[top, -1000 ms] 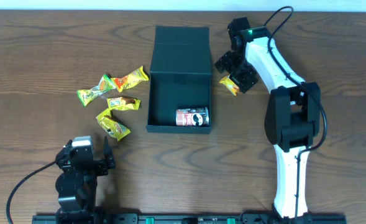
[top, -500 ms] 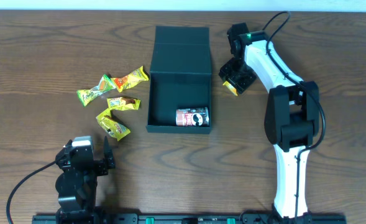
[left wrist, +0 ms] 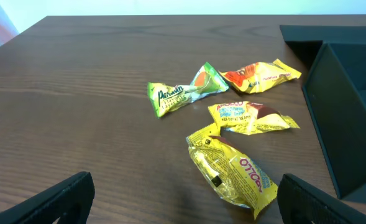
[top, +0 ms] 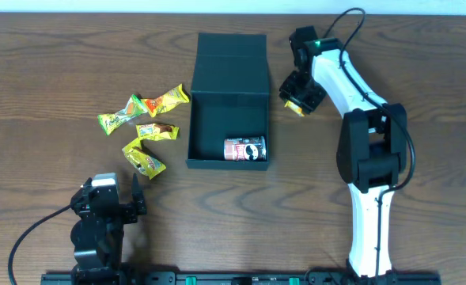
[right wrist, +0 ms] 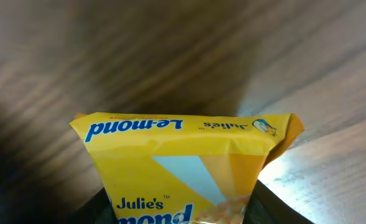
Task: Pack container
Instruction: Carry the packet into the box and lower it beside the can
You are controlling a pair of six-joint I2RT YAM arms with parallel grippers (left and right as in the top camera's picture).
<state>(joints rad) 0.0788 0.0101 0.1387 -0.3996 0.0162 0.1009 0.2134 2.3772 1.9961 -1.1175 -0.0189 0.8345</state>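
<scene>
The dark green-black container (top: 217, 127) lies open at the middle of the table, its flap lid folded back toward the far side. A small red can (top: 244, 149) lies inside at its near end. My right gripper (top: 299, 101) is just right of the container, shut on a yellow Julie's Le-mond packet (right wrist: 183, 171) held low over the table. My left gripper (top: 106, 207) is open and empty at the near left. Its fingertips (left wrist: 64, 199) frame a yellow packet (left wrist: 232, 171). The container's wall shows at the right of the left wrist view (left wrist: 350, 112).
Several snack packets lie left of the container: a green one (top: 120, 115), an orange one (top: 165, 100), a yellow-brown one (top: 157, 131) and a yellow one (top: 143, 158). The right arm's white links (top: 367, 158) run down the right side.
My right gripper has closed in on the yellow packet beside the container. The left arm has not moved.
</scene>
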